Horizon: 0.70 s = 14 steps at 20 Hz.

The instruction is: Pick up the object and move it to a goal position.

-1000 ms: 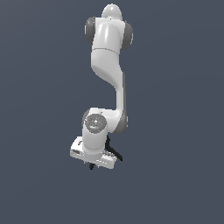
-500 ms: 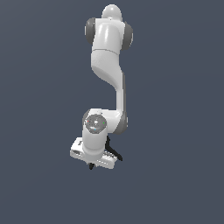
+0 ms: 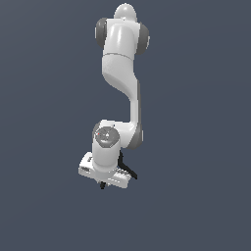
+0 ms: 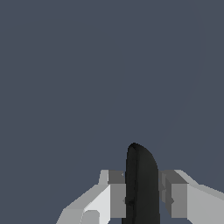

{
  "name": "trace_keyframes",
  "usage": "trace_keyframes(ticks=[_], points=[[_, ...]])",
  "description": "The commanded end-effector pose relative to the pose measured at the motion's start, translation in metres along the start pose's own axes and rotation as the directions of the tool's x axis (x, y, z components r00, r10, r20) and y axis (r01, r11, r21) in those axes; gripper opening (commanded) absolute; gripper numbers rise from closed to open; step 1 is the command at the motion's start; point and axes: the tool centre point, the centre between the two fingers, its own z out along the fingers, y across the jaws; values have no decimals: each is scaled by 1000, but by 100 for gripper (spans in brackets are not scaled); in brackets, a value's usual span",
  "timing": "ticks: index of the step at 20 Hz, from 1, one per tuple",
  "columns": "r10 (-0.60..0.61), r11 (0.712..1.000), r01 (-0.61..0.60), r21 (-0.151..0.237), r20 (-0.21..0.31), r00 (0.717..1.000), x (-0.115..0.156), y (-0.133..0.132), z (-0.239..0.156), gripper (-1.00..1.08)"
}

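In the wrist view the object (image 4: 141, 175), a narrow black piece with a rounded end, stands between the two grey fingers (image 4: 116, 195) of my gripper (image 4: 142, 193). The jaws are closed against its sides, so the gripper is shut on it. From the exterior view the white arm reaches down with the hand turned low, and the gripper (image 3: 102, 184) shows only a small dark tip under the hand. Thin black legs of the object (image 3: 129, 171) stick out beside the hand toward the exterior view's right. The object is held in the air, touching no surface.
Plain dark grey-blue background fills both views. No table, container, marker or other object shows in either frame.
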Motion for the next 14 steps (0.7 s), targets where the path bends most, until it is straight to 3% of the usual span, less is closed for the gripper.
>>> trace_keyframes(ticks=[1, 14], points=[[1, 1000, -1, -1, 0, 1000, -2, 3, -3, -100], [1, 1000, -1, -1, 0, 1000, -32, 29, -36, -100]])
